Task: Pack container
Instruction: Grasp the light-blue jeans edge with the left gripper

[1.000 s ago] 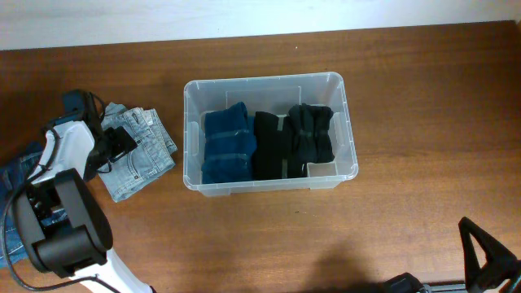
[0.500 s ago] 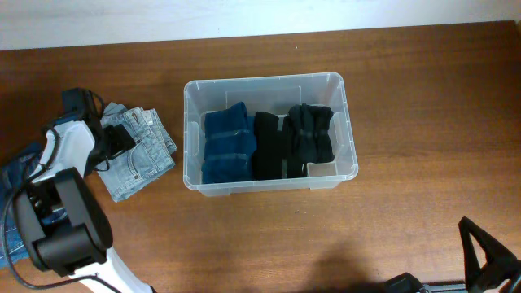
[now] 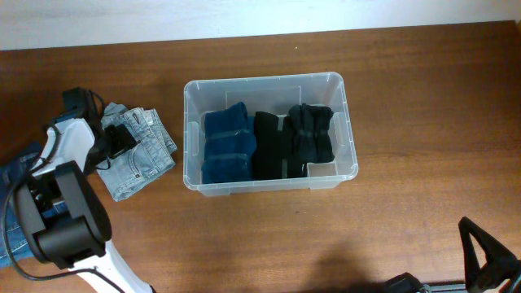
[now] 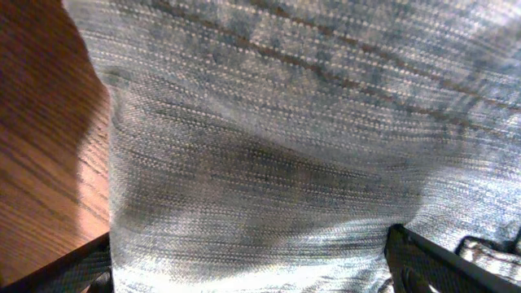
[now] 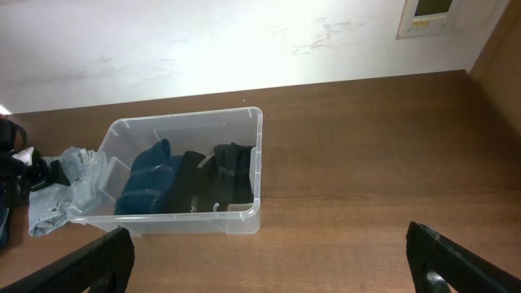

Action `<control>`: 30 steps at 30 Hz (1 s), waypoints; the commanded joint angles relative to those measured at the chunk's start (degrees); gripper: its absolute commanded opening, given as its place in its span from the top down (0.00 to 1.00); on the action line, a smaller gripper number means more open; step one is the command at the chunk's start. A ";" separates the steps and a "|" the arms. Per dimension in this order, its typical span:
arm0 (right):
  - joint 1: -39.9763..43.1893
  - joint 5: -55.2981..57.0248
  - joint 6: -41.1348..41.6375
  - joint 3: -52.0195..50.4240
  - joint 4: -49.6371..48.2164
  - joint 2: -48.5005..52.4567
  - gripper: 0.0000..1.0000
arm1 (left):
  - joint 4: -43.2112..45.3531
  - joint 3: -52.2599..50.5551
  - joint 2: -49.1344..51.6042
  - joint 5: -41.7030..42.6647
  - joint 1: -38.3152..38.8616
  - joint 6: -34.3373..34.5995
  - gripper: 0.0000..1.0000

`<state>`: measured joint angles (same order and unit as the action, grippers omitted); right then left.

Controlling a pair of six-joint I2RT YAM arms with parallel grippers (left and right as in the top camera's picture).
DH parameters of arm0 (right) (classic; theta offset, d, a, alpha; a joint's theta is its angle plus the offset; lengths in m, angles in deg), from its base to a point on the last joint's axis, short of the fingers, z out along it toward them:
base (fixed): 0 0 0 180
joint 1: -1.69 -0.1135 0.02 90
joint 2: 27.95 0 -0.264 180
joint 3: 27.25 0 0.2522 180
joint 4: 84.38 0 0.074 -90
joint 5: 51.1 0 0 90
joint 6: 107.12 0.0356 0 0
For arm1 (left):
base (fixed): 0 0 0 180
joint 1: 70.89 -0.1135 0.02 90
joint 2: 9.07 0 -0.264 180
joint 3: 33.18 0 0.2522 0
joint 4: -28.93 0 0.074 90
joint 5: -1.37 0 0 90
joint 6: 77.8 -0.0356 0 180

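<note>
The clear plastic container (image 3: 264, 79) stands mid-table and holds a folded blue garment (image 3: 228, 146) and two folded black garments (image 3: 269, 146) (image 3: 311, 132) side by side. It also shows in the right wrist view (image 5: 187, 119). A light denim garment (image 3: 146, 163) lies on the table left of it. My left gripper (image 3: 120, 140) is down on this denim (image 4: 285, 122), which fills its wrist view. Its fingers (image 4: 252, 273) are wide apart, straddling the fabric. My right gripper (image 5: 269, 260) is open and empty, well above the table's near right.
A darker blue garment (image 3: 16, 167) lies at the far left edge, partly under my left arm. Bare wooden table (image 3: 423, 122) lies to the right of the container. A pale wall (image 5: 244, 41) runs behind the table.
My left arm has shifted slightly over the denim. The right arm and the container have not moved.
</note>
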<state>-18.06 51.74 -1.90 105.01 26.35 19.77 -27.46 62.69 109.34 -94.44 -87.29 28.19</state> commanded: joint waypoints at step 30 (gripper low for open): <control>-0.04 0.94 0.24 0.02 0.33 -0.22 0.01 | 7.89 -8.20 7.28 39.60 -9.81 -18.47 0.07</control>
<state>-18.06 51.74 -1.92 105.01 26.33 19.77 -18.22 58.53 108.97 -69.19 -95.99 13.13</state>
